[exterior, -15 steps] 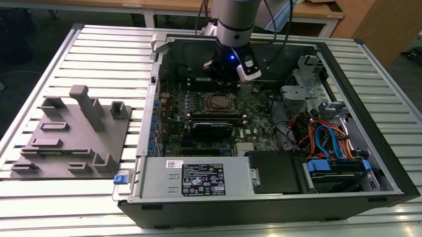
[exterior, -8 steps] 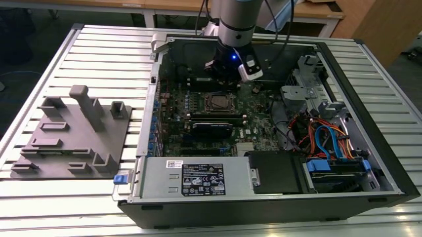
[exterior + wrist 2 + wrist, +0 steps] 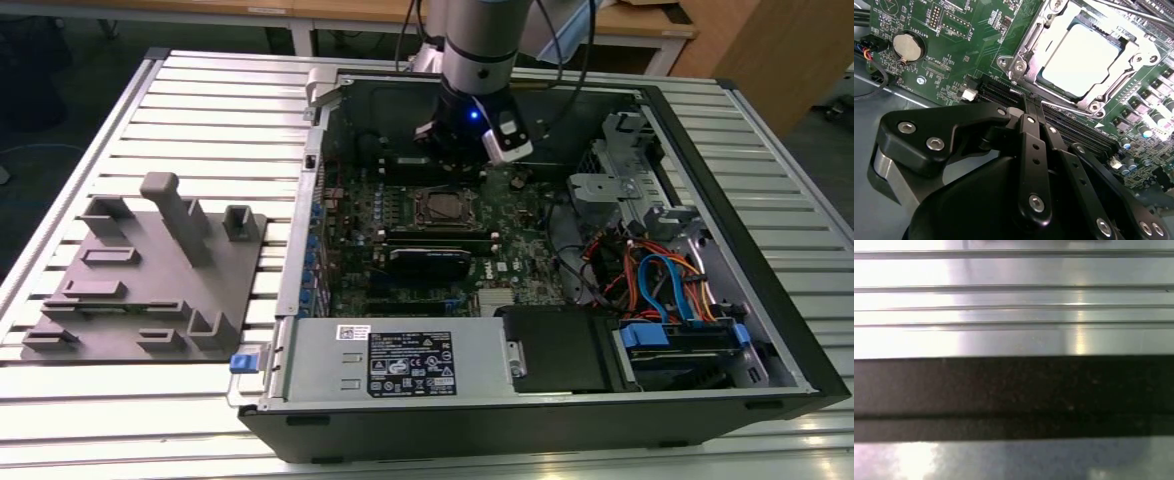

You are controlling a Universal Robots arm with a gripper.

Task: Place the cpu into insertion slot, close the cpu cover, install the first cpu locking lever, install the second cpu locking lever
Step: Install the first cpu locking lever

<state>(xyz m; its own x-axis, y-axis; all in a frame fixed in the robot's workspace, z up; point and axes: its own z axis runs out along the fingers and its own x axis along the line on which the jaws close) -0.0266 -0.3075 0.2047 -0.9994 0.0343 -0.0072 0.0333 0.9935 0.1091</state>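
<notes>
With the cpu (image 3: 1085, 61) seated in the insertion slot (image 3: 1024, 60) under the cpu cover (image 3: 1134, 62), keep your empty end effector (image 3: 1034, 112), fingers together, just beside the slot and press its lever squarely.

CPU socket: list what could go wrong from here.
1. The cover appears down over the cpu, yet a lever seems to lie unlatched along its edge; the cover could lift.
2. The gripper hangs close above the motherboard; a low move might scrape the card slots or the coin battery.
</notes>
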